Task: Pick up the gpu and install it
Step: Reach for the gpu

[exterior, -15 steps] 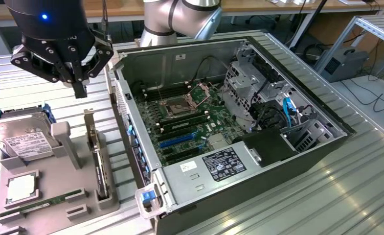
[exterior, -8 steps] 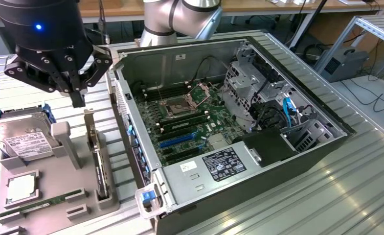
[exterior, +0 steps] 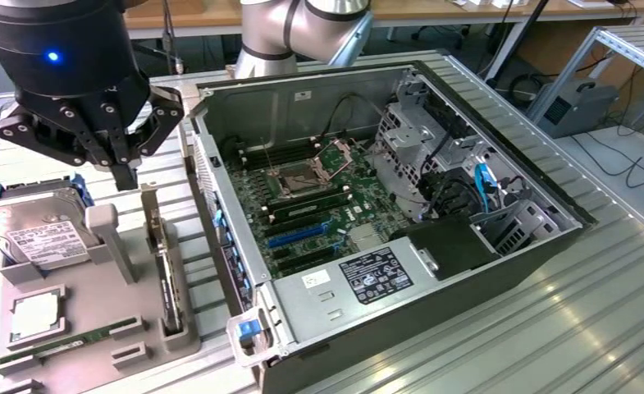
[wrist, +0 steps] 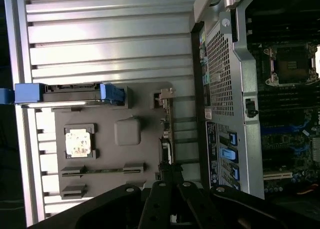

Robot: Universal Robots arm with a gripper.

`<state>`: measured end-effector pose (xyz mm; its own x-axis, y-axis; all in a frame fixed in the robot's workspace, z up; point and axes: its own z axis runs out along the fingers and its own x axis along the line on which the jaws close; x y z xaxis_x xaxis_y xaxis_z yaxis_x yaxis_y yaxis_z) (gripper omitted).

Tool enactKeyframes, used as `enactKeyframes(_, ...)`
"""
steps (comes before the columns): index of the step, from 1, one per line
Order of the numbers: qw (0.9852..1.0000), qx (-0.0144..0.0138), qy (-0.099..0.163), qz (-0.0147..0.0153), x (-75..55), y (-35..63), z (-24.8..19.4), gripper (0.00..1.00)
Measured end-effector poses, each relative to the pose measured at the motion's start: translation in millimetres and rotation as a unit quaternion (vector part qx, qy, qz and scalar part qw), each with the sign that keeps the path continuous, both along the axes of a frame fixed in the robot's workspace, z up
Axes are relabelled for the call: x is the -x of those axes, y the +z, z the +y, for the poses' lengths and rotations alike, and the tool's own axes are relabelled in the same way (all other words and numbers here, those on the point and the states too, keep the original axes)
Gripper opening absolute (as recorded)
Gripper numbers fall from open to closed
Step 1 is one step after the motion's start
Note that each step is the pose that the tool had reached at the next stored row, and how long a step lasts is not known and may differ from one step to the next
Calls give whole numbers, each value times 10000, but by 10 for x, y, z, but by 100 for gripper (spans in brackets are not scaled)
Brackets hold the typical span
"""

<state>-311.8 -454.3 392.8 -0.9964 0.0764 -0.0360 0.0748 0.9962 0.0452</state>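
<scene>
Ribbed metal table [exterior: 584,320] carries an open computer case [exterior: 518,263] at centre frame, its motherboard exposed. A grey tray [exterior: 102,246] sits against the case's side wall at lower left. The tray holds a hard drive [exterior: 37,234], a square chip [exterior: 35,314] and a memory stick [exterior: 65,341]. The gpu [exterior: 164,263] stands on edge in the tray's slot nearest the case, with the case wall close beside it. At upper left the gripper [exterior: 125,182] hangs with its fingertips drawn together on nothing. It is well above the card, toward the end nearest the exterior view's lower edge. In the wrist view, the gripper [wrist: 169,175] sits over one end of the gpu [wrist: 167,134].
</scene>
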Motion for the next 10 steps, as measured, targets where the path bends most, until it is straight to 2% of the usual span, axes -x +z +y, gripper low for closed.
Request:
enactKeyframes(3,10000,-1,-1,0,24,-1,-20,11)
enactKeyframes(4,10000,0,0,0,35,0,-41,11)
enactKeyframes(6,10000,0,0,1,37,0,-152,11)
enactKeyframes(8,10000,2,-2,0,38,0,-188,11)
enactKeyframes(10,10000,3,-3,0,33,0,-199,11)
